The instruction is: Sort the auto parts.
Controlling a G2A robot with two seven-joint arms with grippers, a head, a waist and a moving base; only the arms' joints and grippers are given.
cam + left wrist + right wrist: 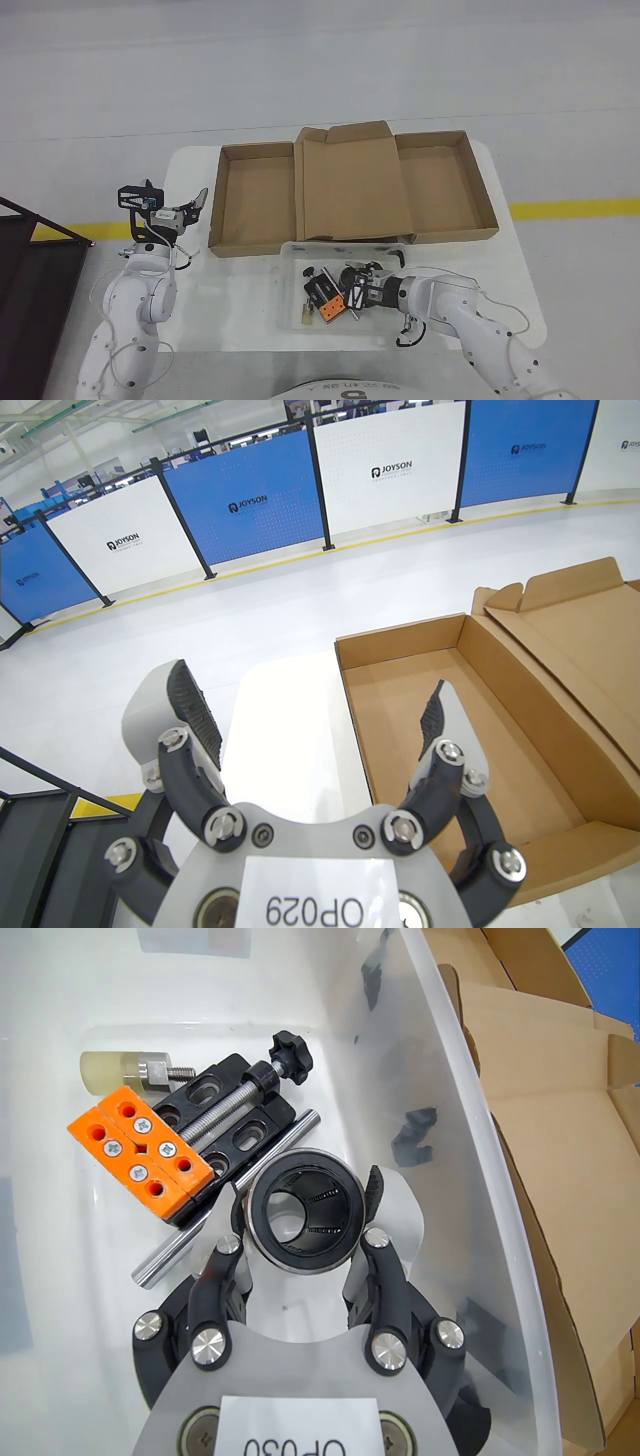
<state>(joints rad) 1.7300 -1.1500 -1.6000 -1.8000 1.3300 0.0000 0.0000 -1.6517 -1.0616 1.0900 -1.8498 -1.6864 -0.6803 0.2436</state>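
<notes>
With our right gripper (305, 1220) we are holding a linear bearing (345, 1208). The two fingers are pressing on its opposite sides, closed only as far as its body allows. The bearing is a short black cylinder with a thin steel rim at the mouth, and rows of small balls are showing inside its bore. It is sitting inside the clear plastic bin (452, 1078), about the middle of it.

Just beside the bearing in the bin, a steel rod (285, 1145) is lying along a small black vise (200, 1128) with orange jaws and is touching it. A pale rubber bumper with a threaded stud (127, 1073) is lying at the other side of the vise. Small black pieces (412, 1143) are showing by the bin's wall. A partitioned cardboard box (350, 190) is touching the bin's far edge.

Our left gripper (307, 675) is hanging well apart from the bin, past its left end, with the fingers spread wide and nothing between them.
</notes>
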